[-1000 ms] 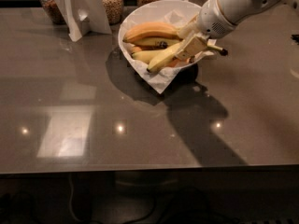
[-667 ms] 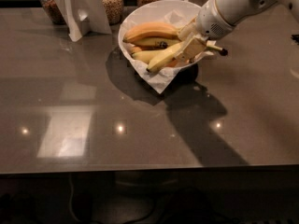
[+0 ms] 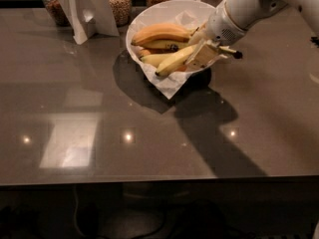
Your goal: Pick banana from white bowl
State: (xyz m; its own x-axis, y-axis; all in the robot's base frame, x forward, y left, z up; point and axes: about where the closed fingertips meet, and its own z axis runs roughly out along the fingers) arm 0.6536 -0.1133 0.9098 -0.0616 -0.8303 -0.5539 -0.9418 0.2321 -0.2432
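At the far side of the dark glossy surface (image 3: 99,113), a large round white bowl (image 3: 155,13) lined with crumpled paper (image 3: 170,84) holds several bananas. The robot's gripper (image 3: 199,57) sits at the bowl's right side. Its tan fingers (image 3: 206,59) are closing around the long, pale yellow-green banana (image 3: 174,61), which slants down over the bowl's front rim, below a plumper orange-yellow banana (image 3: 159,33).

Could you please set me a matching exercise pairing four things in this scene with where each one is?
Things:
1. banana
2. orange-yellow banana
3. glass jar
4. gripper

Places:
A. at the table's far edge
B. at the white bowl's right side, closing on a fruit
C. topmost in the bowl
D. slanting across the bowl's front rim

Pairs: 1-D; 2-C; 3-A; 4-B.
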